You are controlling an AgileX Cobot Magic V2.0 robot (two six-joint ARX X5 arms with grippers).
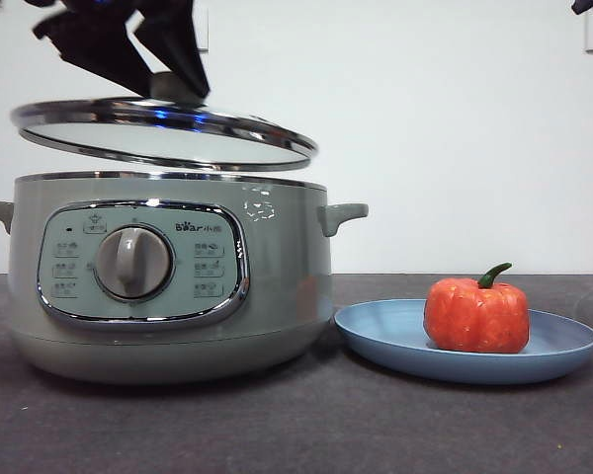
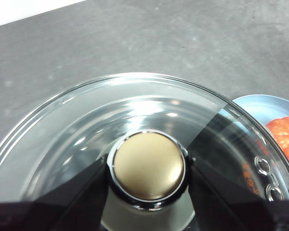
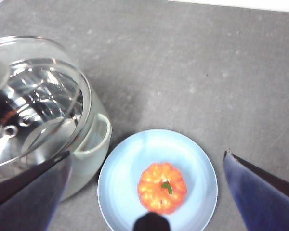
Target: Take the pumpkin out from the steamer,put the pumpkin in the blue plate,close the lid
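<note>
- Front view, and at the left the steamer (image 1: 168, 276) sits on the dark grey table (image 1: 376, 425), its control panel and round dial (image 1: 133, 262) facing us, a small handle on each side.
- Above the steamer the lid (image 1: 163, 133) hangs clear of the chrome rim, tilted, with a gap of wall showing between the two!
- The left pincer (image 1: 173, 84) comes down from above the steamer, big and dark, and is clamped on the lid's knob.
- Left wrist view confirms it: the left pincer (image 2: 147, 168) has one black jaw pressed on each side of the knob (image 2: 147, 166), and the glass of the lid (image 2: 86, 120) spreads around it.
- Just beside the steamer, on its right, lies the blue plate (image 1: 553, 346); its edge sits near the pot's base, and I cannot tell whether they touch.
- The pumpkin (image 1: 476, 314) stands upright on the blue plate, green stem curling up, well out of the steamer.
- Right wrist view looks straight down: the pumpkin (image 3: 162, 187) sits near the middle of the blue plate (image 3: 130, 168), with the steamer (image 3: 94, 144) and the raised lid (image 3: 33, 101) next to it.
- The right pincer (image 3: 147, 166) hovers high over the plate, jaws spread wide, gripping nothing; in the front view only its black tip (image 1: 588, 6) shows, far right of the steamer.
</note>
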